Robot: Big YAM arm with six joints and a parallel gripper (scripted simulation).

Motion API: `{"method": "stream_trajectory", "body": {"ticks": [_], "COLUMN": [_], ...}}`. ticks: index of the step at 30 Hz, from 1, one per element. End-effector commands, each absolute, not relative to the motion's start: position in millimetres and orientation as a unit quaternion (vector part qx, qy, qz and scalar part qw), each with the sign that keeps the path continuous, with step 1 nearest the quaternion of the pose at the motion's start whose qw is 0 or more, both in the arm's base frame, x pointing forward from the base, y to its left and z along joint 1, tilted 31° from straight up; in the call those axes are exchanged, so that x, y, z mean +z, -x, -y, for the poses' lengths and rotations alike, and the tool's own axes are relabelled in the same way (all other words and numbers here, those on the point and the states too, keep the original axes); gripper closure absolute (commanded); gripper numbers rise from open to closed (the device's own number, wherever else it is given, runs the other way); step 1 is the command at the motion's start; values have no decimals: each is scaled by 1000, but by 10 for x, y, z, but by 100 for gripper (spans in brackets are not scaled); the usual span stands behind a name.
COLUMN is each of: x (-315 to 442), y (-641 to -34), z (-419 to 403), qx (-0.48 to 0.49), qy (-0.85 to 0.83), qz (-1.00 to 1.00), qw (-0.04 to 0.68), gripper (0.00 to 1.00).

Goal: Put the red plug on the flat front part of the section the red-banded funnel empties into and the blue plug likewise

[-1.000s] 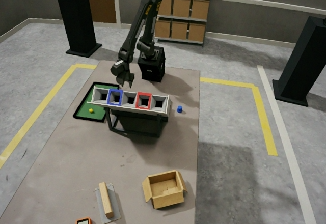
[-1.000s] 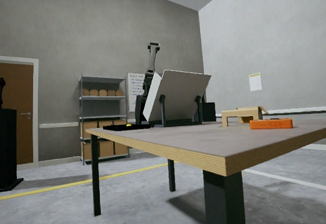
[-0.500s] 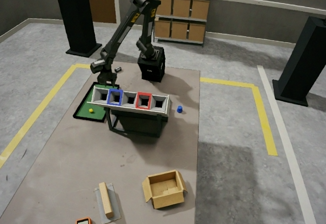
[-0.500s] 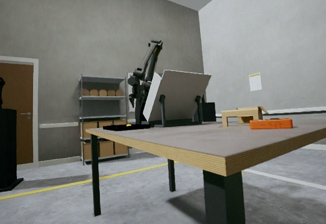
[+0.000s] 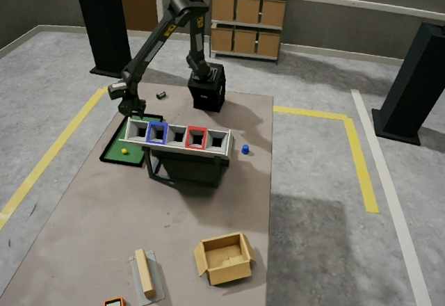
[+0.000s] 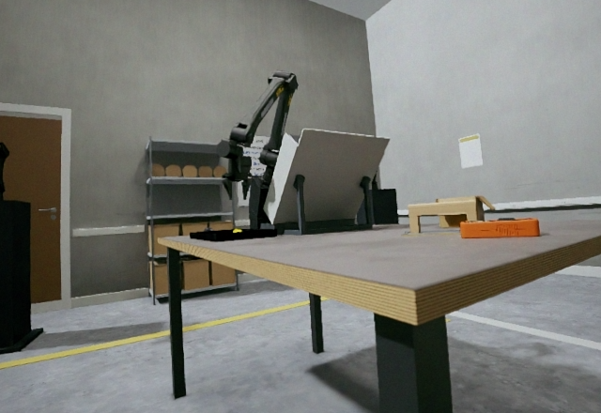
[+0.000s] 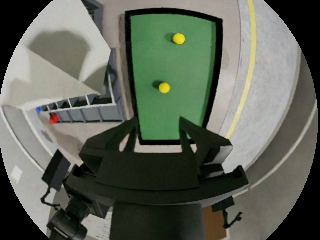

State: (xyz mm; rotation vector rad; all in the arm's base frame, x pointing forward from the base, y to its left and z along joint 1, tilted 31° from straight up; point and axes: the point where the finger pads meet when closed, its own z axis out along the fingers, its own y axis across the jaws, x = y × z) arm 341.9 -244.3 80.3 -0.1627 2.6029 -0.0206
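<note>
From where I stand, the broad grey-brown table top (image 5: pixel 215 216) (image 6: pixel 339 258) takes up the most room, and the black six-joint arm (image 5: pixel 154 47) (image 6: pixel 264 108) reaches over one side of it. The big pale flat cover (image 6: pixel 334 175) (image 7: pixel 30 80) leans at a tilt on its dark stand (image 5: pixel 217 173) (image 6: pixel 300 205), with five square funnels along its top, one with a blue band (image 5: pixel 156 142) and one with a red band (image 5: pixel 195 147). Just beside it lies the green-floored, black-rimmed tray (image 5: pixel 133 155) (image 6: pixel 233 235) (image 7: pixel 175 115). Well apart from these are an open cardboard box (image 5: pixel 229 275), a grey plate with a wooden handle (image 5: pixel 145 274) and an orange-cased device (image 5: pixel 114 300) (image 6: pixel 500 228). The black gripper (image 5: pixel 137 113) (image 6: pixel 238 197) (image 7: pixel 158 120) hangs above the robot's end of the tray, its fingers parted partway and nothing visible between them. The row of grey sections (image 7: pixel 92 114) runs off to one side of it, and at the far end sits the red plug (image 7: pixel 53 119), well apart from the fingers. Farther off, the blue plug (image 5: pixel 245 149) (image 7: pixel 38 110) stands on the table, beyond that same end. Smallest are two yellow marbles in the tray, one nearer the gripper (image 7: pixel 158 120), the other farther out (image 7: pixel 178 38).
</note>
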Motion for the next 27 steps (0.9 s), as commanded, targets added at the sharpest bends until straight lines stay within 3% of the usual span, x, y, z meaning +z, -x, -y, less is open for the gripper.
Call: {"method": "stream_trajectory", "body": {"ticks": [1,27], "x": [872,862], "y": [-3482,-3514], "z": [2595,2649], "qx": [-14,-12], "qy": [68,70], "qz": [-962,-962], "qw": [266,264], "gripper": [44,44]}}
